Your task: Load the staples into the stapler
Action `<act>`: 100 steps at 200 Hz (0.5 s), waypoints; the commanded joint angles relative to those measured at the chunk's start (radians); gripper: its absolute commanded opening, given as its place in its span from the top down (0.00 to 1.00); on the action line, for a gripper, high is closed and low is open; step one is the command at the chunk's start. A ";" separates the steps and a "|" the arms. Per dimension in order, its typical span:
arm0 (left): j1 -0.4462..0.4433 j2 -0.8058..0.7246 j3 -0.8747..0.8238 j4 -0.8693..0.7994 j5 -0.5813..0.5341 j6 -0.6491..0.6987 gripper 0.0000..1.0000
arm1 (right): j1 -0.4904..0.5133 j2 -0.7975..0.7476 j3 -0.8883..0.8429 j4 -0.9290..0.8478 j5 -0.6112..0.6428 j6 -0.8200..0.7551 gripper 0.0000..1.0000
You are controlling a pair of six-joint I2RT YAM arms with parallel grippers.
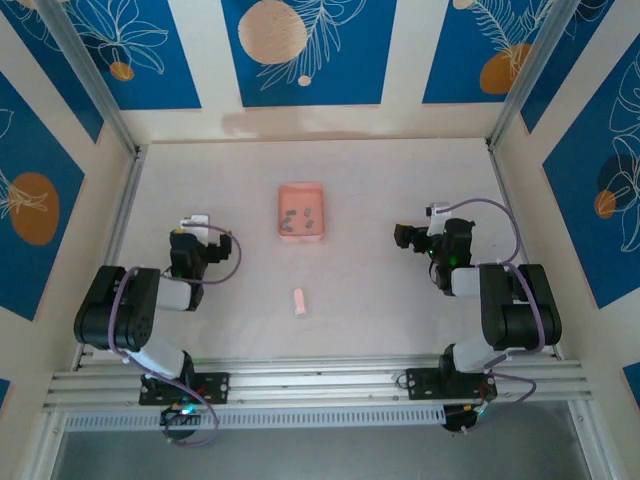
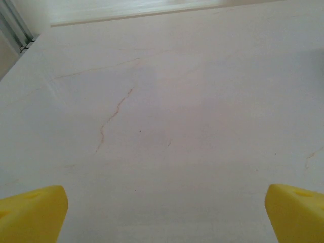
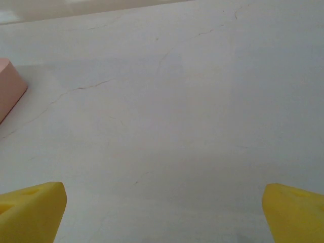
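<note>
The stapler (image 1: 299, 302), a small pale pink oblong, lies on the white table near the middle front, between the two arms. Several tiny grey staples (image 1: 300, 217) sit inside the salmon-pink tray (image 1: 283, 205) farther back. My left gripper (image 1: 194, 224) rests left of both, well apart from them. In the left wrist view its yellow fingertips (image 2: 31, 215) stand wide apart, so the left gripper (image 2: 164, 215) is open over bare table. My right gripper (image 1: 406, 237) is off to the right, open and empty (image 3: 163, 215), with a corner of the tray (image 3: 9, 87) at the left edge of its view.
Aluminium frame posts (image 1: 118, 215) and blue-patterned walls (image 1: 308, 45) close in the table on three sides. A rail (image 1: 320, 380) runs along the near edge by the arm bases. Faint hairline cracks (image 2: 114, 115) mark the tabletop.
</note>
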 commanded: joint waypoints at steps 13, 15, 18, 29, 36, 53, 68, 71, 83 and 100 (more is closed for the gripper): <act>0.009 -0.010 0.032 -0.017 0.081 0.023 0.00 | -0.001 -0.006 -0.001 0.042 -0.006 -0.015 0.01; 0.008 -0.010 0.032 -0.017 0.082 0.023 0.00 | -0.001 -0.006 -0.001 0.042 -0.006 -0.016 0.01; 0.008 -0.010 0.031 -0.017 0.082 0.023 0.00 | -0.001 -0.006 -0.001 0.042 -0.006 -0.014 0.01; 0.008 -0.010 0.038 -0.030 0.105 0.029 0.00 | -0.001 -0.005 -0.003 0.043 -0.006 -0.014 0.01; 0.009 -0.010 0.034 -0.023 0.104 0.030 0.00 | -0.001 -0.006 -0.001 0.043 -0.005 -0.015 0.01; 0.009 -0.010 0.036 -0.024 0.104 0.030 0.00 | -0.002 -0.006 -0.003 0.043 -0.005 -0.014 0.01; 0.009 -0.010 0.036 -0.023 0.104 0.030 0.00 | -0.001 -0.005 -0.003 0.042 -0.005 -0.015 0.01; 0.009 -0.010 0.035 -0.022 0.103 0.030 0.00 | -0.001 -0.005 -0.002 0.041 -0.005 -0.015 0.01; 0.009 -0.010 0.034 -0.021 0.103 0.031 0.00 | -0.001 -0.006 -0.003 0.043 -0.005 -0.014 0.01; 0.007 -0.012 0.032 -0.019 0.102 0.033 0.00 | -0.002 -0.006 -0.002 0.043 -0.005 -0.014 0.01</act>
